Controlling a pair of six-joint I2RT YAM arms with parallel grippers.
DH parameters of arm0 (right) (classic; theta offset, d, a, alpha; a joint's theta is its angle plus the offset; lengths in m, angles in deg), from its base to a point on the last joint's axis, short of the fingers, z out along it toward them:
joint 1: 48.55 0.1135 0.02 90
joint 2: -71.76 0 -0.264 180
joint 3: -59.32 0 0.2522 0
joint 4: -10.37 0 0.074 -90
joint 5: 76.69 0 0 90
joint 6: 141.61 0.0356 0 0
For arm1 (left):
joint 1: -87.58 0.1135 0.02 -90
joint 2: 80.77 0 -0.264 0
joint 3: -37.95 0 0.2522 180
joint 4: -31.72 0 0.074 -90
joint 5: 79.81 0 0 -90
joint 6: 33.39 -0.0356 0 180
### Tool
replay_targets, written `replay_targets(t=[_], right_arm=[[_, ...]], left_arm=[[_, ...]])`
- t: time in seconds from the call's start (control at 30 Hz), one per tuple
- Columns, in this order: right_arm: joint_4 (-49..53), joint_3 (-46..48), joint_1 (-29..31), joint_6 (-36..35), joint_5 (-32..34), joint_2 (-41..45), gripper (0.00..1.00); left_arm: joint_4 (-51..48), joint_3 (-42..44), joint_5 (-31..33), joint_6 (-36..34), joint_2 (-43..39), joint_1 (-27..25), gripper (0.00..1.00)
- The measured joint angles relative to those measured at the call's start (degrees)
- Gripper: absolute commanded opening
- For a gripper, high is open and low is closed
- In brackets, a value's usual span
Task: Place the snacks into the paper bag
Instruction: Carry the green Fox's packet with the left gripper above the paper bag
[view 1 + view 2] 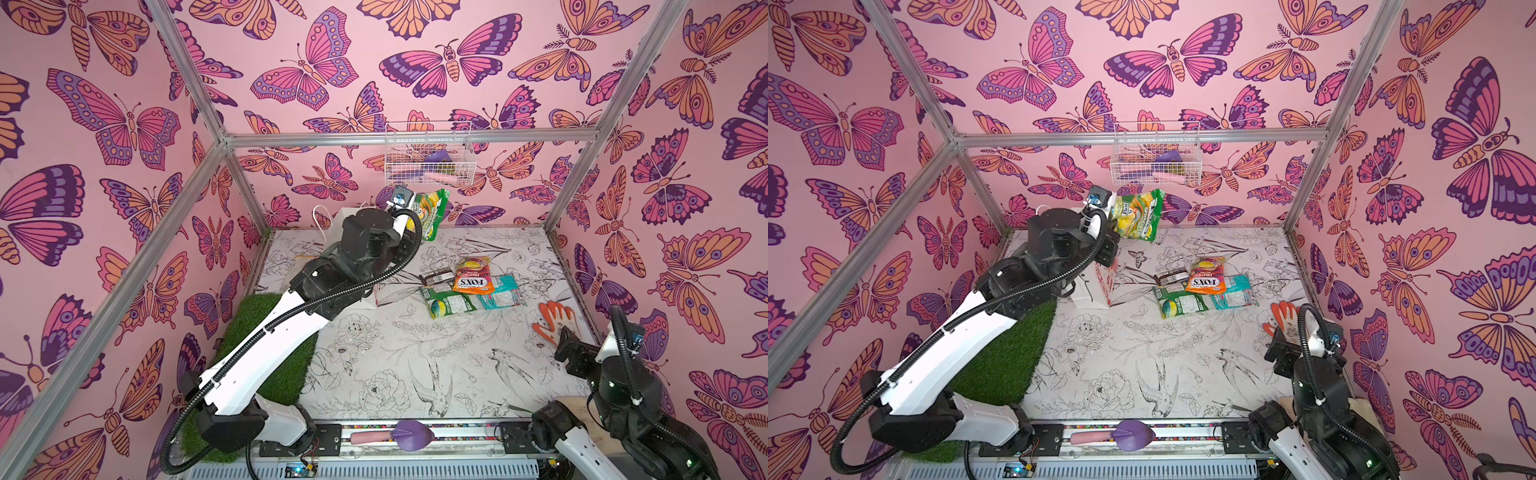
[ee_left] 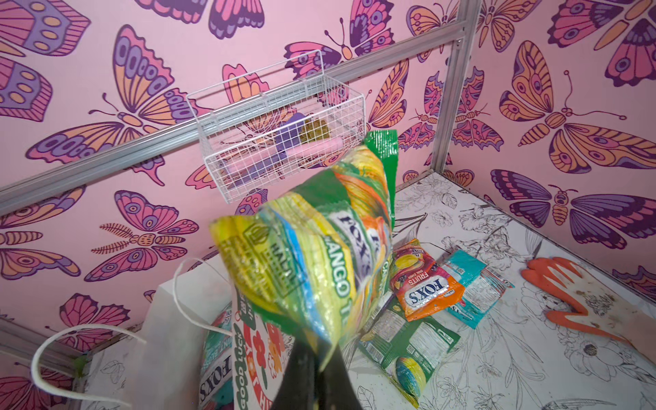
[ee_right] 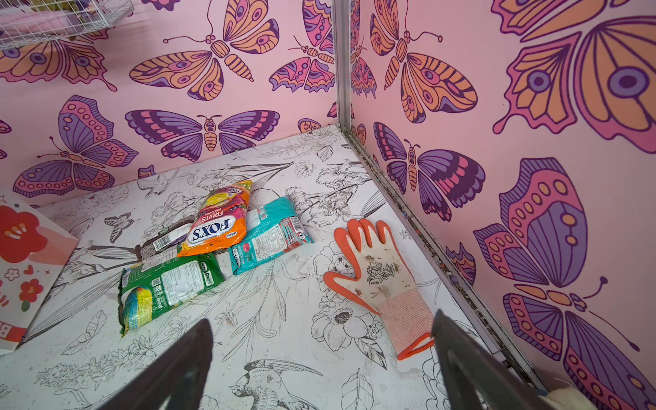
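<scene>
Clamps the left fingers [image 2: 305,376] shut on one end seam of the yellow-green bag [image 2: 312,255], a glossy, crinkled plastic pillow raised in the air near the open mouth of the paper bag [image 2: 167,319]. Spreads the right fingers [image 3: 181,369] wide and empty, well above the surface [image 1: 395,365] and the ribbed cuff of a knitted white glove [image 3: 372,269] with a rubbery orange coating.

Elsewhere on the surface, well apart from the paper bag: a loose, overlapping heap of flat foil packets.
- orange FOX'S bag [image 1: 471,274] on top
- teal packets [image 1: 503,293] partly under it
- green packet [image 1: 446,302] nearer the front
- dark brown bar [image 1: 436,276] touching the heap's left side in the top views

Best seen from the left wrist: stiff white card walls and twisted white cord handles of the paper bag, "GOOD LUCK" lettering on its flowered side, and what looks like another FOX'S packet [image 2: 213,358] already inside.

Best seen from the right wrist: the big red flower on the bag's side, and dirt specks on the glove palm.

From both top views only: a shaggy green turf mat [image 1: 266,332] under the left arm, and a smooth purple trowel [image 1: 411,434] on the front rail.

On the back wall: a white wire basket [image 1: 428,160] of thin square mesh.
</scene>
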Motion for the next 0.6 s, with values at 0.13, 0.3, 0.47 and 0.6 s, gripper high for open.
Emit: replay_targets(t=[0.13, 0.3, 0.47, 0.6], right_arm=[[-0.1, 0.0, 0.0, 0.0, -0.1, -0.2, 0.96], [-0.1, 0.0, 0.0, 0.0, -0.1, -0.2, 0.96], [-0.1, 0.0, 0.0, 0.0, -0.2, -0.3, 0.96], [-0.1, 0.0, 0.0, 0.0, -0.2, -0.3, 0.96]], left_arm=[[-1.3, -1.1, 0.0, -0.2, -0.5, 1.9, 0.0], [-3.2, -3.7, -0.1, -0.4, -0.5, 5.1, 0.0], [-5.1, -7.3, -0.1, -0.5, -0.5, 8.7, 0.0], [-6.3, -10.0, -0.2, -0.6, -0.2, 11.1, 0.0]])
